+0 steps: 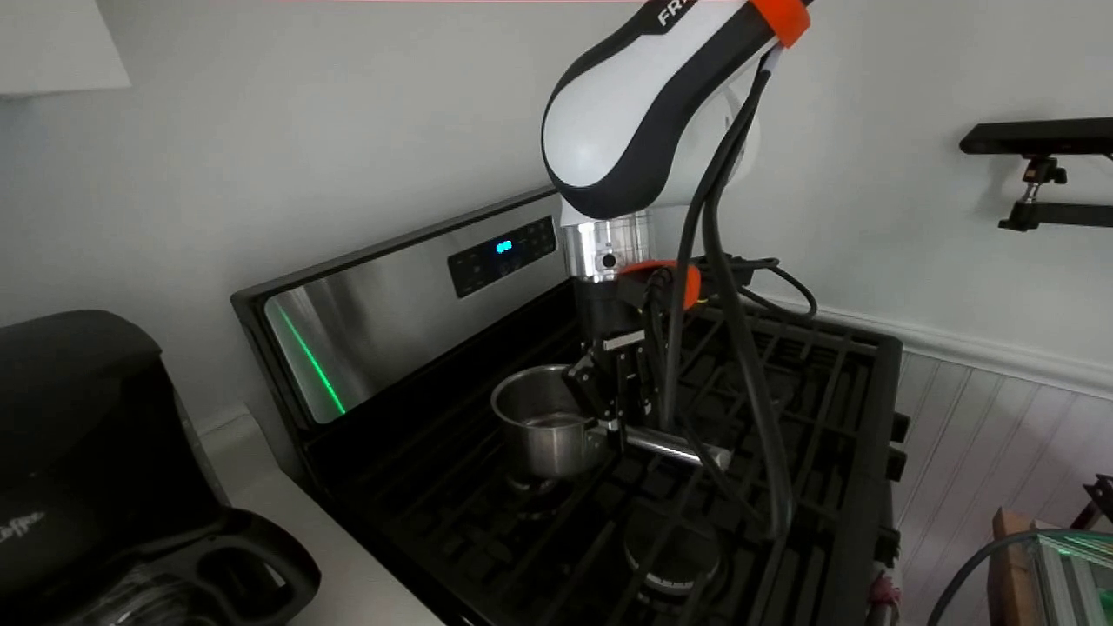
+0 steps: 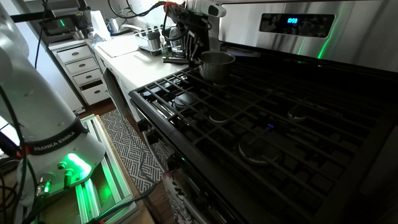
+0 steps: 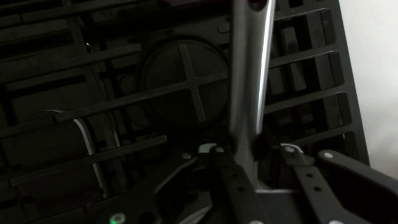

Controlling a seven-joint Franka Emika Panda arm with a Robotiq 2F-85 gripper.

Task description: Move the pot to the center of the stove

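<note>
The pot, a shiny steel saucepan, shows in both exterior views (image 1: 556,448) (image 2: 216,67). It is upright over the grates at one end of the stove (image 1: 409,322), near the back panel, which also shows in an exterior view (image 2: 242,28). I cannot tell if its base touches the grate. My gripper (image 1: 614,419) (image 2: 193,60) points down and is shut on the pot's handle close to the body. In the wrist view both fingers (image 3: 245,143) press the handle (image 3: 250,77), which runs away over the stove grate (image 3: 124,101). Part of the pot's rim (image 3: 197,214) shows below.
A black coffee maker (image 1: 78,435) stands on the counter beside the stove. Cables (image 1: 748,391) hang from the arm down to the grates. A white counter (image 2: 124,68) with a dish rack (image 2: 149,43) adjoins the pot's end. A towel (image 2: 177,196) hangs at the front.
</note>
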